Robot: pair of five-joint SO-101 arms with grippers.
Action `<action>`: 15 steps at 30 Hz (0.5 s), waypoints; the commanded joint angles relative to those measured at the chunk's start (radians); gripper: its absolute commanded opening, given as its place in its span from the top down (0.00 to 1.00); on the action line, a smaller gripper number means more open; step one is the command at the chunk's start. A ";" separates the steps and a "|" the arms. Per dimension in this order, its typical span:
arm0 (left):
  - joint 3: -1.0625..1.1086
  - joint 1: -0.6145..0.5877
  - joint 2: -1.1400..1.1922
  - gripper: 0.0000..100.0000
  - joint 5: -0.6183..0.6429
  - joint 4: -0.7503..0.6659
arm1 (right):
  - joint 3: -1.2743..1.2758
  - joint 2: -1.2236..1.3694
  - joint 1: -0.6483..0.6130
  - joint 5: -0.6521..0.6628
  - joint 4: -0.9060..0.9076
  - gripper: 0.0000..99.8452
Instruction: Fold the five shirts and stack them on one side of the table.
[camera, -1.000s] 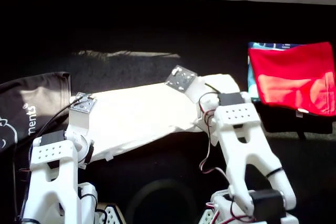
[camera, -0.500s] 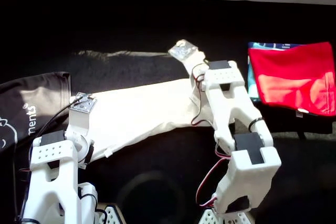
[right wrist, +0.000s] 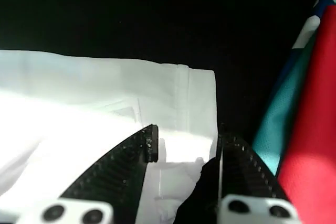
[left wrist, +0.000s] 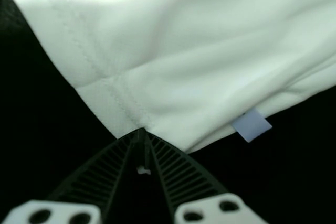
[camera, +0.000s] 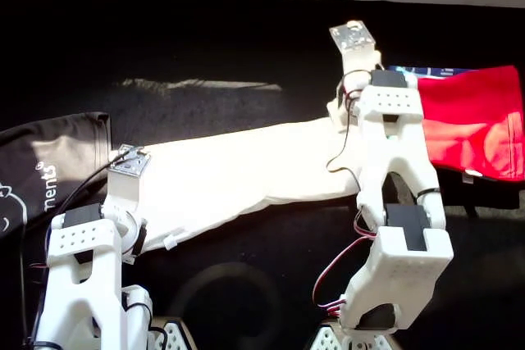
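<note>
A: Grippers first: what do we see?
B: Our left gripper (left wrist: 140, 132) is clenched on a hem corner of the white shirt (left wrist: 199, 61); our right gripper (right wrist: 186, 132) hangs released above its other end.
A: And the shirt?
B: We see it stretched across the black table (camera: 205, 38), its end near the red shirt (camera: 476, 120).

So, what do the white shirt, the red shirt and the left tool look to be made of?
White shirt: soft matte knit, likely cotton or a blend; stitched hem, limp folds.
Red shirt: thin smooth fabric, maybe synthetic; lies flat, hard to tell.
Left tool: matte black plastic with ribbed lattice, probably printed.
</note>
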 commanded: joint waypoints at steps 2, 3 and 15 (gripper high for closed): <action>0.005 -0.016 0.001 0.99 -0.005 -0.012 | -0.122 -0.012 -0.007 -0.011 0.197 1.00; 0.005 -0.016 0.001 0.99 -0.005 -0.012 | -0.136 -0.018 -0.018 -0.011 0.240 0.98; 0.005 -0.015 0.001 0.99 -0.005 -0.012 | 0.501 -0.467 -0.335 -0.017 -0.033 0.99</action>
